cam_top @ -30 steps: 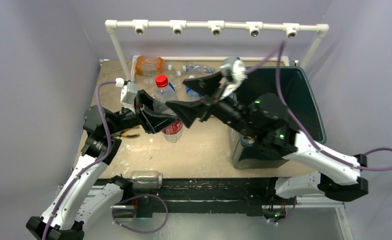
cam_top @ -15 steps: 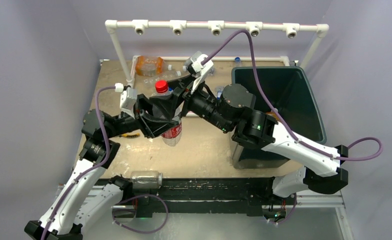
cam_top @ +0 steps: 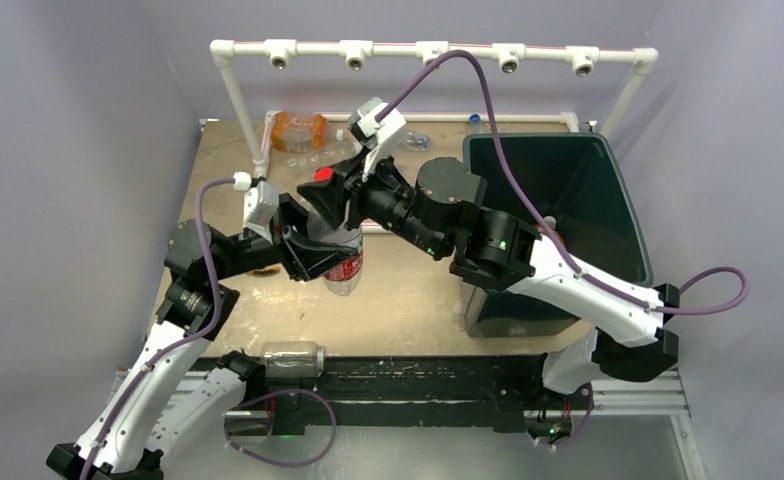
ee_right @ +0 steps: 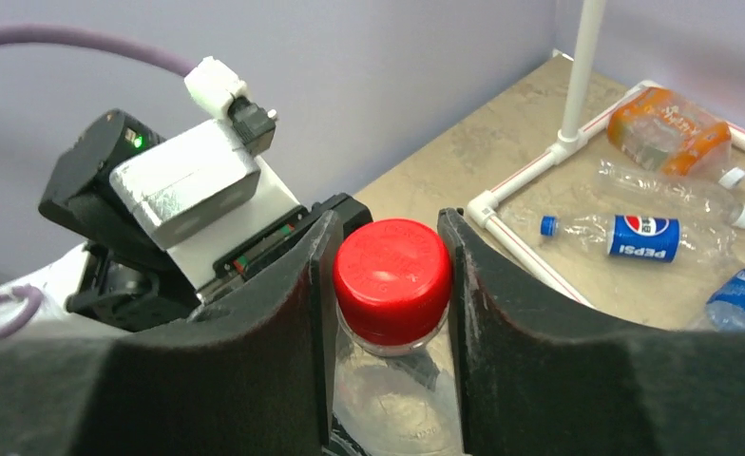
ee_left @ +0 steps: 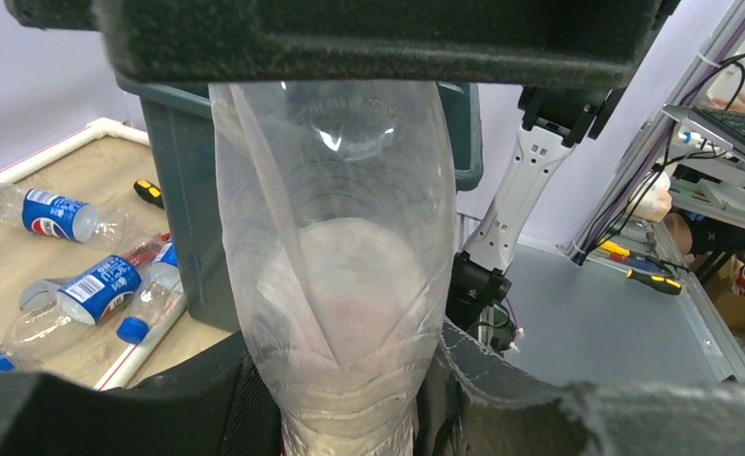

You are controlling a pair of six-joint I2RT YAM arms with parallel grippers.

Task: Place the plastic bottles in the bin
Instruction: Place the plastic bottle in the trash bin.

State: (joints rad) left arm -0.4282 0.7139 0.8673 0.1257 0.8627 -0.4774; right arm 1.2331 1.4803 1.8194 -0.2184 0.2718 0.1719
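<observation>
A clear red-capped bottle (cam_top: pixel 342 262) is held upright over the bench (cam_top: pixel 408 300) by the left hand (cam_top: pixel 320 245), which is clamped around its body. Its base does not touch the bench. In the left wrist view the clear wall is seen pressed between the left and right fingers. The right hand (ee_right: pixel 392 275) is closed on the red cap (ee_right: pixel 392 285), with a finger pressed against each side of it. The bin (cam_top: pixel 568 170) is set at the right end of the bench, well apart from the held bottle. An orange bottle (ee_right: pixel 668 128) and a blue-labelled bottle (ee_right: pixel 635 236) are seen lying at the far side of the bench, beside a white pipe frame (cam_top: pixel 433 50).
</observation>
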